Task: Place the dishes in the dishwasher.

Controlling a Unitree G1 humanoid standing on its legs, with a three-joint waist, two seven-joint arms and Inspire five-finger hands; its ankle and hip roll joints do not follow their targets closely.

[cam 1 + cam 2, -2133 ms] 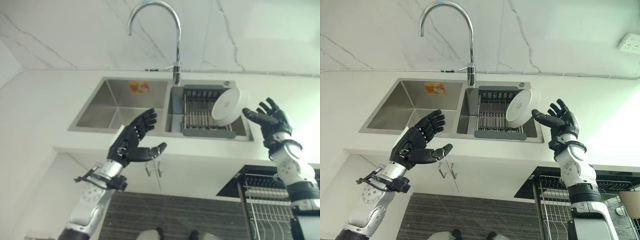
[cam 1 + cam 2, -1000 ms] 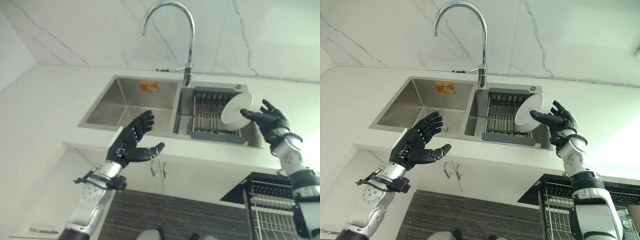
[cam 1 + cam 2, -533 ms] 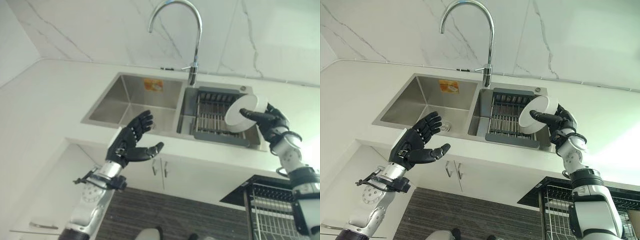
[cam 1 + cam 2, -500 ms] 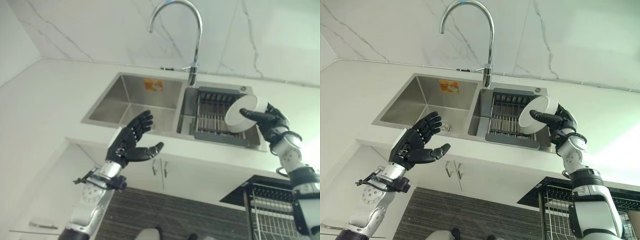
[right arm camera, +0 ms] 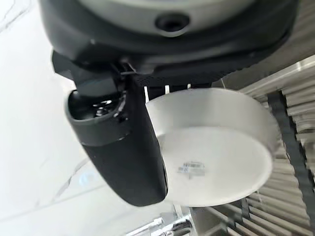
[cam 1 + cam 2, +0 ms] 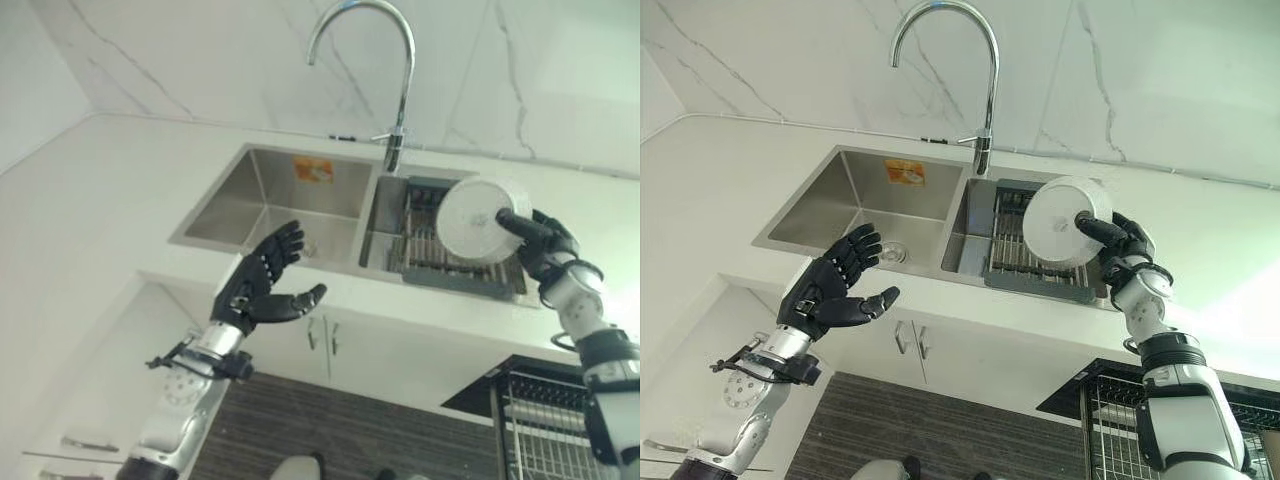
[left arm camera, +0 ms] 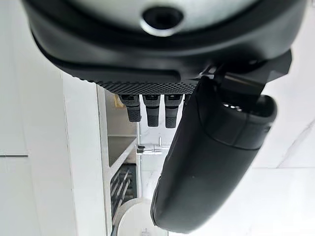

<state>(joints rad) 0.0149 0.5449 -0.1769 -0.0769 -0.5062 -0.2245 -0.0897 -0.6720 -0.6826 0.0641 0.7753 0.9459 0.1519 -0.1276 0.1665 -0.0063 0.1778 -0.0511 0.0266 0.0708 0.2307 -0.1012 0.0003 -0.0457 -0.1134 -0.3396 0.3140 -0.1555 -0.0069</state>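
White dish (image 6: 1067, 222) is pinched by your right hand (image 6: 1118, 247) above the sink rack (image 6: 1025, 270); keep that grip firm, lift clear; left hand (image 6: 832, 288) hangs released.

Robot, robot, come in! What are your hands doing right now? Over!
Right hand pinching white bowl above sink rack. Left hand open, empty. Nothing blocking.

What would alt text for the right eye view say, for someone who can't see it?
The robot's right hand grips a white dish by its rim, holding it on edge above the drying rack in the right basin of a steel double sink. The left hand hovers open before the counter edge, under a tall curved faucet.
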